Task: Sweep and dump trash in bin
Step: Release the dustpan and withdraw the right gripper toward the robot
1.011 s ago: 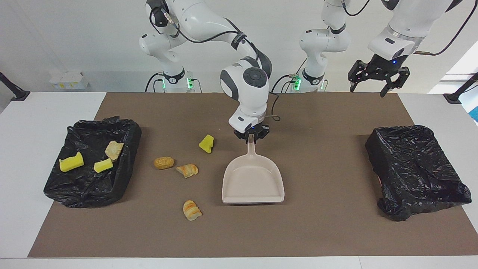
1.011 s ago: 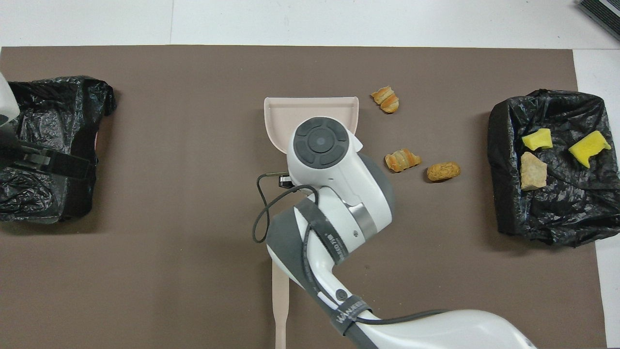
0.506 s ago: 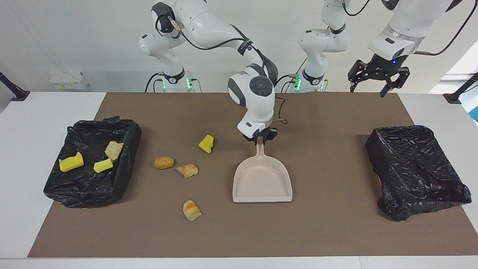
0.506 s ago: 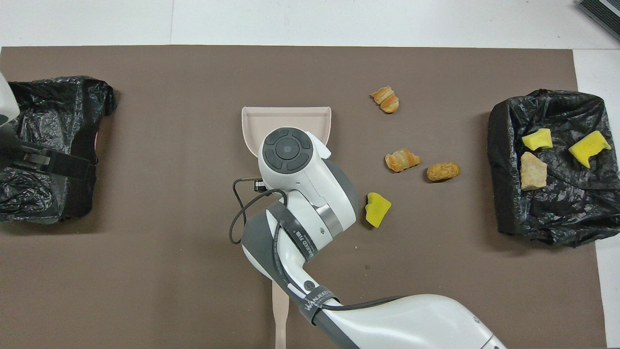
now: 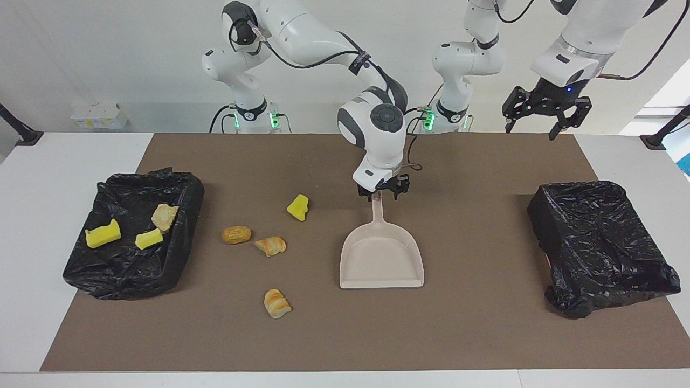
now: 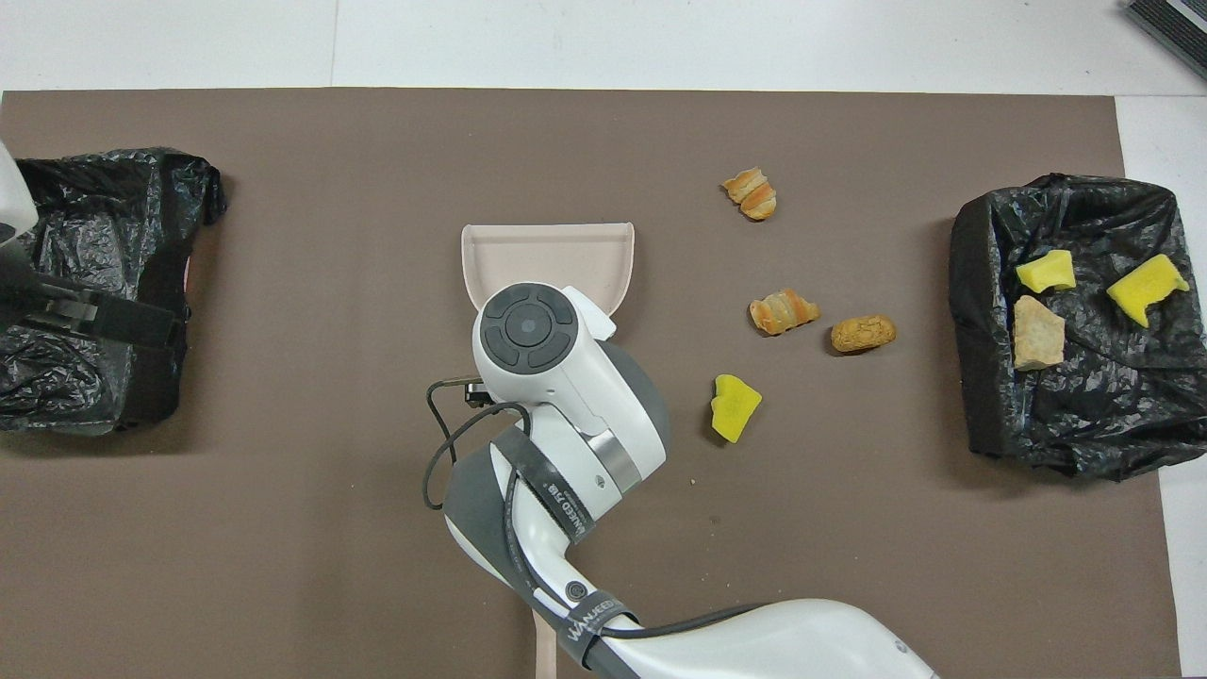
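Open mat [image 5: 474,237] lies between dustpan [image 5: 381,258] and empty-looking bin [image 5: 598,242].

"WANJEED" on right arm's strap [image 6: 586,621]

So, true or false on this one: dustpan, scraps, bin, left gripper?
1. The dustpan is empty. True.
2. Four scraps lie on the mat. True.
3. The bin at the right arm's end holds one scrap. False: it holds three.
4. The left gripper holds a brush. False: it is open and holds nothing.
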Controlling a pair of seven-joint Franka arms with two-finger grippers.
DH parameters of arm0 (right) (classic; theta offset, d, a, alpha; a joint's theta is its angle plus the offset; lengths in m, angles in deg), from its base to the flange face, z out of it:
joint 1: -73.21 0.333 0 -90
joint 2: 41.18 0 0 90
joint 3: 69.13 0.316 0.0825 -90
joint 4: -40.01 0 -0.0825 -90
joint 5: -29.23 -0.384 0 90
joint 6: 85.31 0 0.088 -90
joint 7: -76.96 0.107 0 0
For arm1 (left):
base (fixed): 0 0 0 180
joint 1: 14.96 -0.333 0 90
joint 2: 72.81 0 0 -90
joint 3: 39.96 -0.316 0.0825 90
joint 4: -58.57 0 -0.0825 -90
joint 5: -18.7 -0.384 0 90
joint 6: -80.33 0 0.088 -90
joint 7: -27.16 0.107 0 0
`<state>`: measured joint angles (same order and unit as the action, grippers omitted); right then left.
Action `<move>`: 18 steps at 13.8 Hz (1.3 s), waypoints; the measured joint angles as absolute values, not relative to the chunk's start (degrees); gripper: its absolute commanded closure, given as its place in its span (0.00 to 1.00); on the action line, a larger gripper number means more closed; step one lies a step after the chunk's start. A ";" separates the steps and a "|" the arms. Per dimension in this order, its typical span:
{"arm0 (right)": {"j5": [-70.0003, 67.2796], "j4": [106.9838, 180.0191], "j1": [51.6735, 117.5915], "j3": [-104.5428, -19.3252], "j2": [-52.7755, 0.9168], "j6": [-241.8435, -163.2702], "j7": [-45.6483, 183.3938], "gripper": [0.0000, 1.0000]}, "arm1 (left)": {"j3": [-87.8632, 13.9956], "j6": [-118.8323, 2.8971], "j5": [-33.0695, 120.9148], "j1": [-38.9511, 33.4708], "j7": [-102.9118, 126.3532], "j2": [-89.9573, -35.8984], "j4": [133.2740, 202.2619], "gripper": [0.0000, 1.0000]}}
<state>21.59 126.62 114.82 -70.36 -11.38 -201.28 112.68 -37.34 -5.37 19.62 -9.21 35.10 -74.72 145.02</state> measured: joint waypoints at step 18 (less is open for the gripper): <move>9.80 167.94 130.24 -67.47 -37.76 -210.49 130.26 0.00 | -35.55 -14.90 20.01 -3.87 32.20 -74.88 151.67 0.00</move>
<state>9.80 167.94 130.24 -67.47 -37.76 -210.49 130.26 -35.55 -14.90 20.01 -3.87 32.20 -74.88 151.67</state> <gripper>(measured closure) 0.000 0.000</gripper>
